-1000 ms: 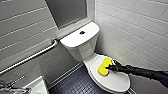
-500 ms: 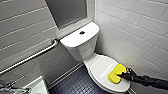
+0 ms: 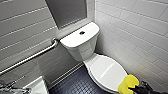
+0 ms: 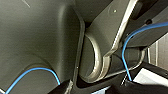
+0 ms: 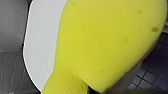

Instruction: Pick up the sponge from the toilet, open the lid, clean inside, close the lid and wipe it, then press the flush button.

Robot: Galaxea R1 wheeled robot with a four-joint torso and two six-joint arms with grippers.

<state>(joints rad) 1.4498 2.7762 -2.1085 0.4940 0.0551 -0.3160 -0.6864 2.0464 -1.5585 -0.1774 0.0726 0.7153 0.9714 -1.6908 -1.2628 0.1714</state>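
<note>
White-tiled walls [image 3: 140, 30] close in the corner around the toilet [image 3: 82, 50], with dark tiled floor [image 3: 72, 86] beside it. The right gripper [image 3: 133, 88] has its jaws clamped on the sponge [image 3: 128, 83] at the near right rim of the closed lid [image 3: 106, 71]; whether it touches is unclear. The flush button [image 3: 82, 32] lies well apart. The wall is close on the right, and the floor is open on the left.
</note>
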